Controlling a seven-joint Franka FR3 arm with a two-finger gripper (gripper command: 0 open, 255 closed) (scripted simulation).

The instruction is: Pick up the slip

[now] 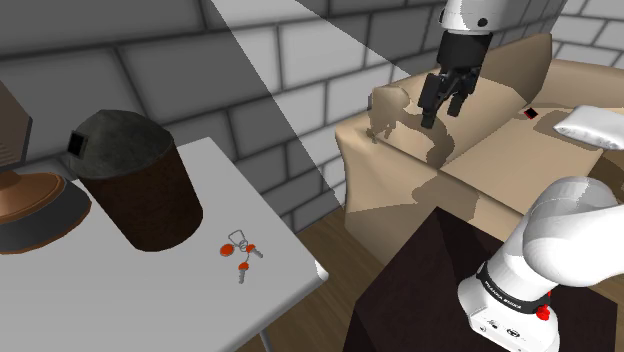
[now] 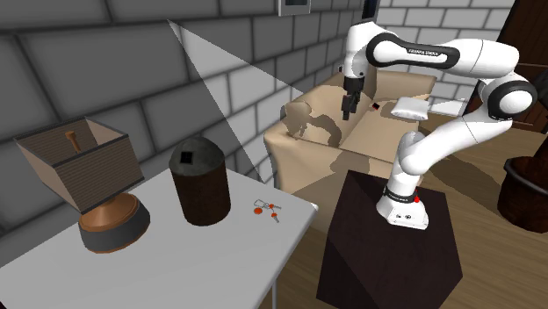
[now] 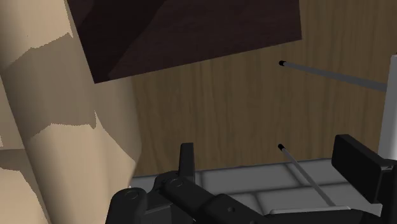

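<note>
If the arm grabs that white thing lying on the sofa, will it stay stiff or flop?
The white thing looks low with rounded, pillowy edges, so it probably flops. It lies flat on the sofa, so rolling seems unlikely.

Black gripper (image 1: 444,112), white arm (image 1: 560,230) with dark joints. Tan sofa (image 1: 480,160). Grey block-pattern wall (image 1: 150,60). White table (image 1: 150,300). Dark brown bin (image 1: 150,205) with grey lid (image 1: 120,140). Orange-red keys (image 1: 240,250). Brown wood-grain floor (image 3: 222,108). Dark brown stand (image 1: 420,290).
</note>
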